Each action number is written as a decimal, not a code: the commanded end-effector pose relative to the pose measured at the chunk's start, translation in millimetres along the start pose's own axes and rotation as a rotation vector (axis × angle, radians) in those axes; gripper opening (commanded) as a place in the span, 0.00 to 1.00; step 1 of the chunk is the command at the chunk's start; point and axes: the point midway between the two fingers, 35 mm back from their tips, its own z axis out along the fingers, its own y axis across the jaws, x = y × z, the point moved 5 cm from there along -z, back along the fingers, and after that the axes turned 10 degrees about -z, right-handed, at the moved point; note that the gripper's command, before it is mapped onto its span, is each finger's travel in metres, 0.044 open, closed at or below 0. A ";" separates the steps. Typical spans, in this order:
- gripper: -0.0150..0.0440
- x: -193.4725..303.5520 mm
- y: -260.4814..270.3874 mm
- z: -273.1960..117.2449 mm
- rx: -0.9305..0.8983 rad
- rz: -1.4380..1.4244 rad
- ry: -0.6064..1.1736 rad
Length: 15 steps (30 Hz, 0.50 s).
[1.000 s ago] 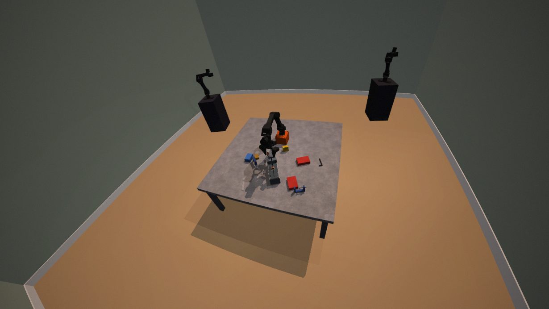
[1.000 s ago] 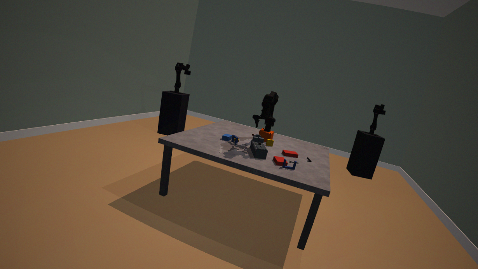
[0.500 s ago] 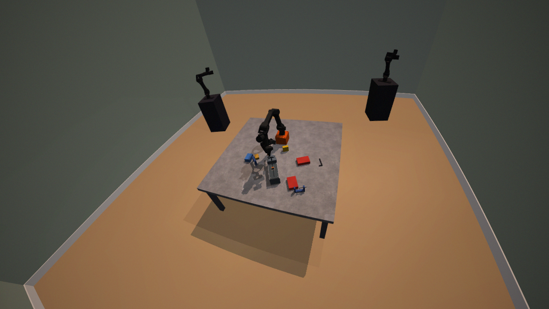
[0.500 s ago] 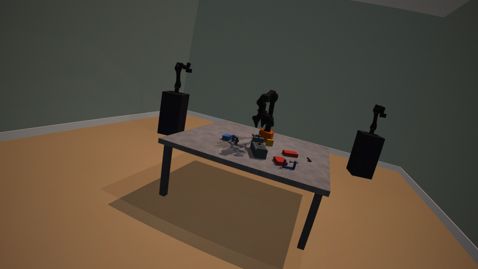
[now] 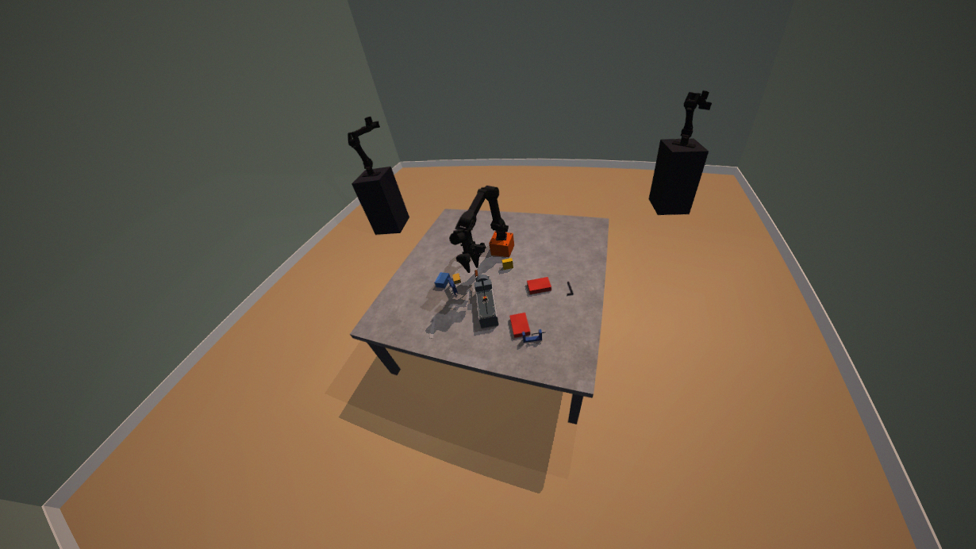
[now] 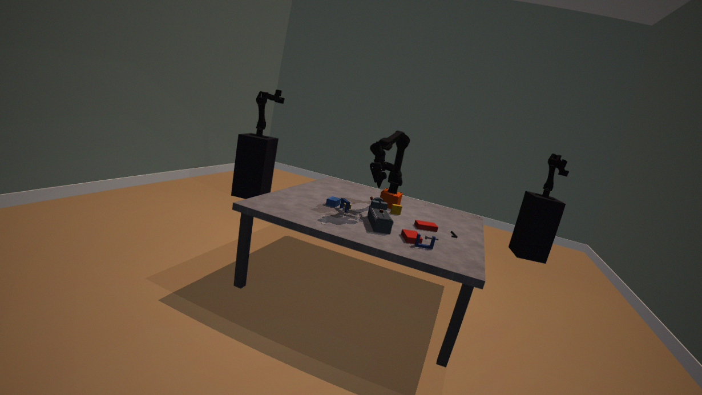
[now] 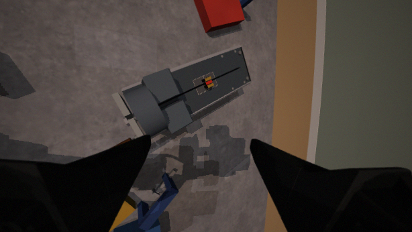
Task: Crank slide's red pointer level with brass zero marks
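Note:
The grey machine [image 5: 486, 312] [image 6: 380, 222] [image 7: 181, 75] stands on the table, its slotted deck running diagonally in the wrist view. The red pointer [image 7: 209, 82] lies between the two brass zero marks [image 7: 208, 78] [image 7: 211, 86] and looks about in line with them; a small offset cannot be told. The brown crank handle [image 5: 476, 273] [image 6: 371, 198] [image 7: 126, 141] is at the machine's arm end, mostly hidden behind the left finger in the wrist view. My gripper [image 5: 472, 269] [image 7: 201, 141] is open and empty, pointing down above the table beside the machine's crank end.
A blue clamp [image 5: 453, 285] [image 6: 343, 204] [image 7: 162, 204], a blue block [image 5: 441, 279] [image 6: 333, 201] and a yellow block [image 5: 456, 278] [image 7: 124, 212] are near the handle side. Two red blocks [image 5: 539, 285] [image 5: 520, 324], another clamp [image 5: 532, 338] and a black angled tool [image 5: 570, 288] lie across the machine.

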 end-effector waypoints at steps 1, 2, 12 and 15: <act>1.00 3.5 9.4 -5.4 0.038 0.158 -0.017; 1.00 4.7 12.6 -6.5 0.048 0.207 -0.022; 1.00 14.3 46.7 -16.9 0.134 0.683 -0.097; 1.00 16.2 57.7 -19.4 0.156 0.822 -0.126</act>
